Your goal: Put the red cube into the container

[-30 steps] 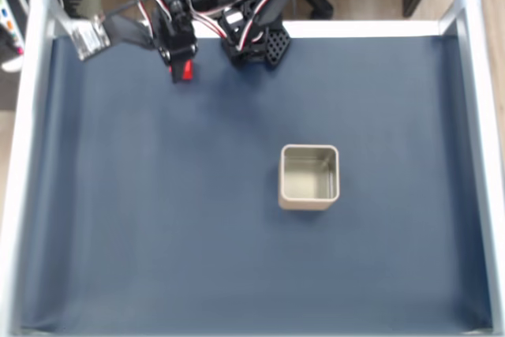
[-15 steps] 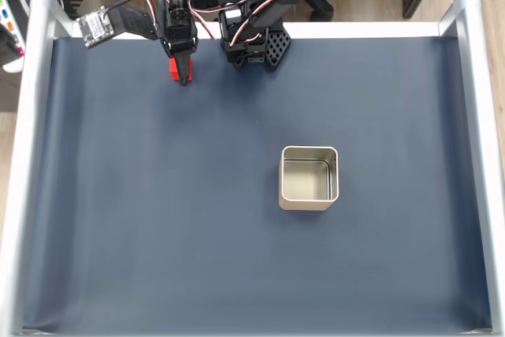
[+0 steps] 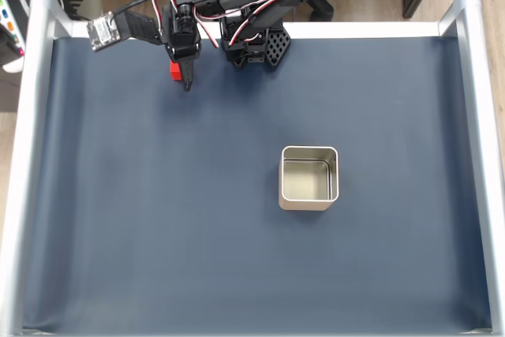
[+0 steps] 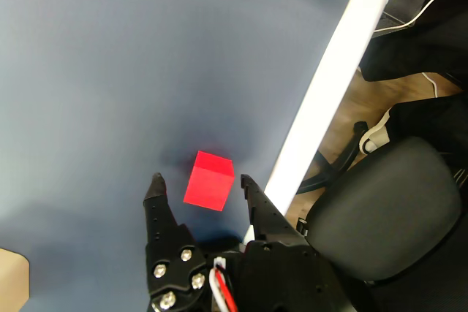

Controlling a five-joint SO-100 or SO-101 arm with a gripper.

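Lining up on the red cube
Gripper spread wide, fingers either side, not touching, ready to pinch; container sits well apart, empty.

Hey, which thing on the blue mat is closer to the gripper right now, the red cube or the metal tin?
The red cube. It sits on the mat between the open fingers of the gripper, while the square silver tin stands far off mid-mat.
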